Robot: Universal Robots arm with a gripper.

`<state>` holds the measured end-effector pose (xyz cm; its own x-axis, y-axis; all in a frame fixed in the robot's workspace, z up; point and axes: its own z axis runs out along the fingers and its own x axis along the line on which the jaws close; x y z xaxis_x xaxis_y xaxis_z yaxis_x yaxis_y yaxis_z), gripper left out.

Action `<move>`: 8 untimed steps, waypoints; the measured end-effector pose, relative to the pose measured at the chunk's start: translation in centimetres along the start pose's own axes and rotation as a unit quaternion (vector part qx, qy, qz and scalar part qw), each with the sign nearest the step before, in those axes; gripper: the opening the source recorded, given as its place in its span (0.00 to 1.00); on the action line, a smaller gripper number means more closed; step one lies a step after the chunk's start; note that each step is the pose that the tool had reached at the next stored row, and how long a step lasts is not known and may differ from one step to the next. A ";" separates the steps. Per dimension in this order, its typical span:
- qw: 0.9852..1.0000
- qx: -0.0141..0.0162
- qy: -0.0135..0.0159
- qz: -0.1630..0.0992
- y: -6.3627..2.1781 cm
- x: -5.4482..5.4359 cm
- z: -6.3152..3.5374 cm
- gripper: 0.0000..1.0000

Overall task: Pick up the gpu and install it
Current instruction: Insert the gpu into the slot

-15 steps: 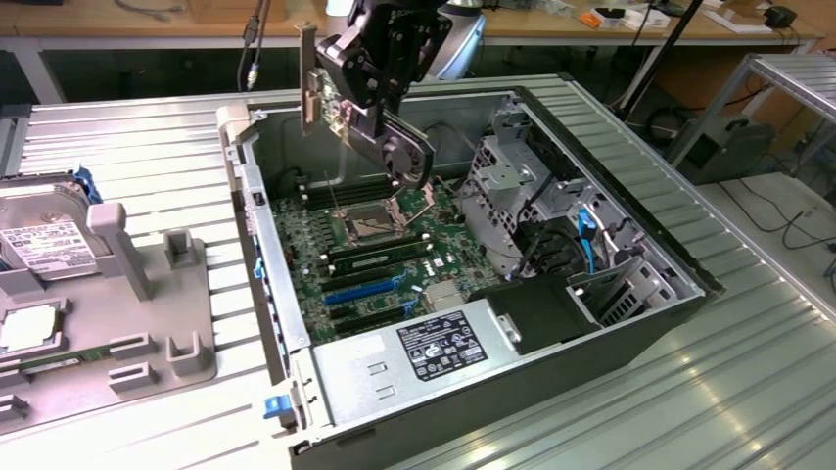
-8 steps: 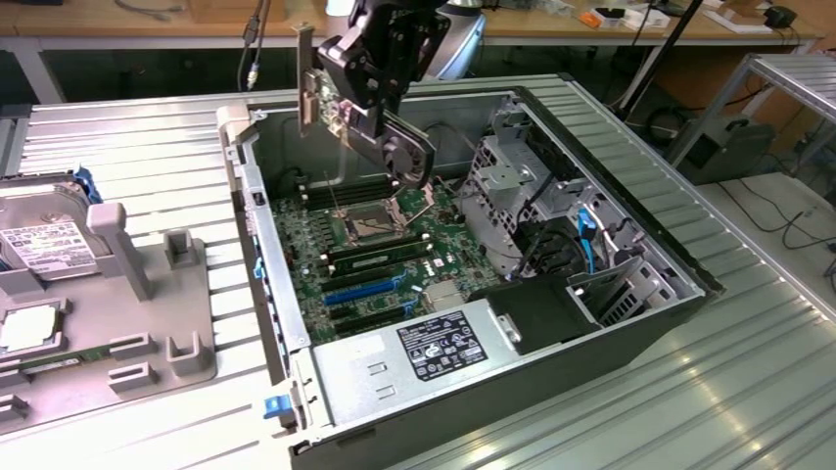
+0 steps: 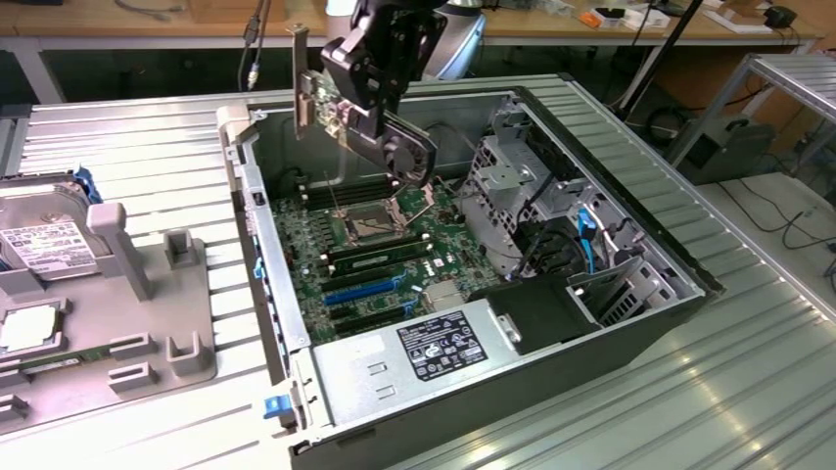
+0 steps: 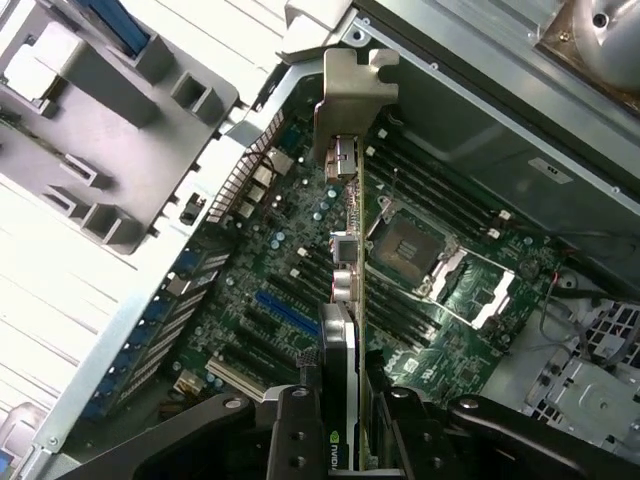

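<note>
We log the gripper [image 3: 355, 103] clamped on the gpu [image 3: 405, 152], hanging above the open case [image 3: 268, 245], over its motherboard [image 3: 379, 264]. Wrist view: card edge-on, fan face unseen, lower end hidden between fingers [image 4: 295, 430].

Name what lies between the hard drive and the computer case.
Exterior view: grey holder blocks on the ribbed table separate hard drive and case.

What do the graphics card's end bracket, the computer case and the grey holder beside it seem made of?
End bracket of the graphics card: thin sheet metal, dull silver, with a bent tab.
Computer case: probably sheet steel, bare grey, with folded edges and punched holes.
Grey holder: likely plastic, matte, with thick blocky walls; moulded or printed, I cannot tell.
</note>
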<state>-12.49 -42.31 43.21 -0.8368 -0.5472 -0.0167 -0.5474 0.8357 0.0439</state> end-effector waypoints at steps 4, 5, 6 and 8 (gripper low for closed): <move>1.000 0.000 0.001 -0.013 0.00 0.0 0.00 0.27; 1.000 0.000 0.001 -0.015 0.00 0.0 0.00 0.27; 1.000 0.000 0.001 -0.018 0.00 0.0 0.00 0.27; 1.000 0.000 0.001 -0.028 0.00 0.0 0.00 0.27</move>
<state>-12.49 -42.31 43.21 -0.8045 -0.5937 -0.0167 -0.5938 0.8034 0.0439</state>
